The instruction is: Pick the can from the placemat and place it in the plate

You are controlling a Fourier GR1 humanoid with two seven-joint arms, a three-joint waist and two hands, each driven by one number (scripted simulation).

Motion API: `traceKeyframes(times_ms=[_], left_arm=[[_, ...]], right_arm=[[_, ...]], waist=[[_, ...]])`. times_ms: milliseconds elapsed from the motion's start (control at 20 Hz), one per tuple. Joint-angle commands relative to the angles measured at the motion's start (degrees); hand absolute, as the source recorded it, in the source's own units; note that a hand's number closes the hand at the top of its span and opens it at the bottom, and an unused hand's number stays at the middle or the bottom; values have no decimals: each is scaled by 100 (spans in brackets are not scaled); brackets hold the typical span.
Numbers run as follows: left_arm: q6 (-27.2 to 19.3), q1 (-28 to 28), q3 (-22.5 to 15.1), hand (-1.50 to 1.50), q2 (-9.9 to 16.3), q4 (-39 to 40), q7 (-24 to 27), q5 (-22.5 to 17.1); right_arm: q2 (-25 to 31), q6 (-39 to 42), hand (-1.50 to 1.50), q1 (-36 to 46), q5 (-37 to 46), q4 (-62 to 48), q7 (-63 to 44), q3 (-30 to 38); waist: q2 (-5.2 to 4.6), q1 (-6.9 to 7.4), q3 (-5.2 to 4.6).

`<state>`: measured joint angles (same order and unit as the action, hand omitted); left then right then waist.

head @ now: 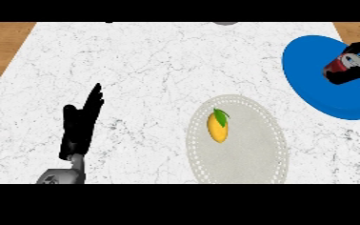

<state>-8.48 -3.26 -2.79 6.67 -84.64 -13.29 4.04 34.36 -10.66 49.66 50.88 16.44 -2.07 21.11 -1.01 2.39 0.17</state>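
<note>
- The counter (155,62) is white marble with grey veins; wood shows past its far left and far right corners.
- The placemat (246,157), a pale grey oval with a dotted border, lies on the counter near its front edge; every other place here is told from this placemat.
- The plate (316,76), round and blue, sits beyond the placemat and to its right, apart from it, and is cut off by the view's right edge.
- The left hand (79,124) stands well to the left of the placemat, fingers straight and pointing up, holding nothing.
- The right hand (349,76) shows only as a black part at the view's right edge, over the plate, beyond and right of the placemat; it is wrapped about the can.
- The can (340,63), red, is over the plate, off the placemat, tilted in the right hand.
- A mango (218,127), yellow with a green leaf, lies on the placemat's left part.
</note>
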Motion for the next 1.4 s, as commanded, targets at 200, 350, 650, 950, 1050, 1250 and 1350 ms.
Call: traceKeyframes(times_ms=[200, 350, 650, 950, 1050, 1250, 1350], left_arm=[[22, -34, -82, 0, -70, 0, 9, 64], [170, -56, 199, 0, 133, 64, -39, -139], [-17, 143, 128, 0, 21, -115, -5, -30], [70, 112, 165, 0, 60, -11, 101, -38], [129, 252, 91, 0, 34, -41, 139, -29], [222, -81, 232, 0, 76, 88, -7, -144], [-99, 469, -155, 0, -224, -259, 178, 209]], right_arm=[[224, 801, -150, -118, -152, -625, 927, 97], [132, 599, -150, -213, -465, -432, 1634, 358], [206, 843, -150, -63, -1966, -176, 2637, 1749], [622, 1788, -150, -371, -2658, -365, 3062, 2291], [632, 1948, -150, -510, -2712, -454, 3183, 2285], [337, 1932, -150, -583, -2786, -404, 3538, 2202], [526, 2131, -150, -700, -2865, -421, 3661, 2242]], waist=[[-5, 11, 5], [8, -24, 4], [50, -101, 14], [37, -105, 0], [26, -69, 1], [28, -69, 0], [33, -41, 2]])
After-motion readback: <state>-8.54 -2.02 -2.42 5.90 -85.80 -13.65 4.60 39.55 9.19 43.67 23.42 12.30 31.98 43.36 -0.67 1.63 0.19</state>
